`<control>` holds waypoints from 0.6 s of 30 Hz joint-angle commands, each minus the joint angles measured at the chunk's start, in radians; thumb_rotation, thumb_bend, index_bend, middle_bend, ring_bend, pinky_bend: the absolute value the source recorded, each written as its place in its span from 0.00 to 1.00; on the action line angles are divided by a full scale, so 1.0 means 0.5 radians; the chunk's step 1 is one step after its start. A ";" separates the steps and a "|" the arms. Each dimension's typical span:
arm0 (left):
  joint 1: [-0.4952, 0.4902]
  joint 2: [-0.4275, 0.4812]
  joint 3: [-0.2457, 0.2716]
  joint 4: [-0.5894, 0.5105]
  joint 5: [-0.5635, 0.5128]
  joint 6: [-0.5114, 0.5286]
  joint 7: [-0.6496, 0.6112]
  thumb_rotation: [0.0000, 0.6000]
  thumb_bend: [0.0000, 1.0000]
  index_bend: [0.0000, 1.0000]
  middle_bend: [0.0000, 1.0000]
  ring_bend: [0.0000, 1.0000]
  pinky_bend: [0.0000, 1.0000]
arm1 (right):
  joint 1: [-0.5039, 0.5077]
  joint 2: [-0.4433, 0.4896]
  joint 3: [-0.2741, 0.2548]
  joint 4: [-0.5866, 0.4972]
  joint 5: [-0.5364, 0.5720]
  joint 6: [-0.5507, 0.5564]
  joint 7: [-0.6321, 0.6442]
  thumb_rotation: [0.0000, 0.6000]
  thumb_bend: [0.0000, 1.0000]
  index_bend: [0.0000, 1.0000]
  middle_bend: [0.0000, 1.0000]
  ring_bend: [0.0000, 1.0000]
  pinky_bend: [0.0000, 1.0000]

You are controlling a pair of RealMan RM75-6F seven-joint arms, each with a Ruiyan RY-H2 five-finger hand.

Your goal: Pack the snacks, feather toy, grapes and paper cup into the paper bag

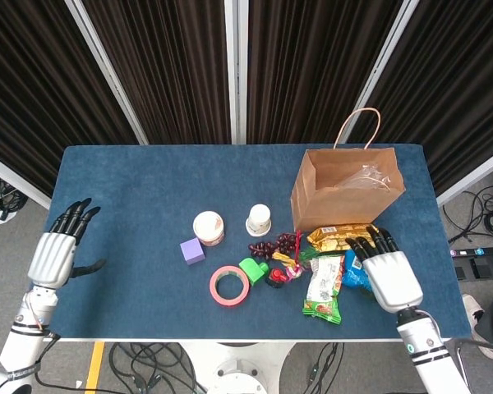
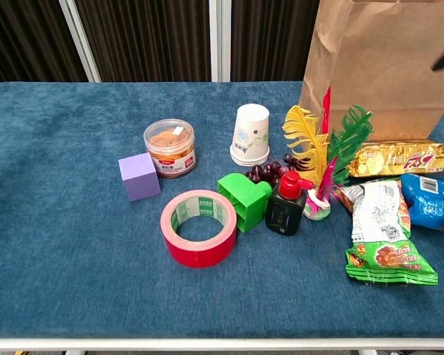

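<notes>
The brown paper bag [image 1: 345, 193] [image 2: 381, 66] stands open at the back right. In front of it lie a gold snack pack [image 1: 341, 237] [image 2: 403, 157], a green-and-white snack pack [image 1: 324, 287] [image 2: 381, 233] and a blue snack pack [image 1: 355, 271] [image 2: 431, 202]. The feather toy [image 1: 286, 261] [image 2: 325, 151], grapes [image 1: 275, 245] [image 2: 266, 172] and upside-down paper cup [image 1: 259, 219] [image 2: 250, 134] sit mid-table. My right hand [image 1: 388, 275] hovers over the blue pack with fingers extended, holding nothing. My left hand [image 1: 56, 250] hangs open over the table's left edge.
A lidded jar [image 1: 208, 227], purple cube [image 1: 192, 250], red tape roll [image 1: 228, 285], green block [image 1: 252, 270] and black bottle with a red cap [image 1: 276, 277] crowd around the grapes and feather toy. A plastic wrapper shows inside the bag.
</notes>
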 commanded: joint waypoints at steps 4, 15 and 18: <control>0.015 0.004 0.002 0.008 0.001 0.020 -0.031 1.00 0.14 0.16 0.14 0.05 0.18 | -0.212 -0.323 0.049 0.386 0.127 0.123 0.251 1.00 0.00 0.16 0.22 0.07 0.11; 0.030 0.001 0.011 0.052 0.010 0.033 -0.069 1.00 0.14 0.16 0.14 0.05 0.18 | -0.266 -0.543 0.212 0.609 0.362 0.068 0.269 1.00 0.00 0.16 0.22 0.07 0.11; 0.031 -0.008 0.015 0.064 0.010 0.030 -0.066 1.00 0.14 0.16 0.14 0.05 0.18 | -0.262 -0.570 0.237 0.643 0.401 0.035 0.259 1.00 0.00 0.16 0.22 0.07 0.11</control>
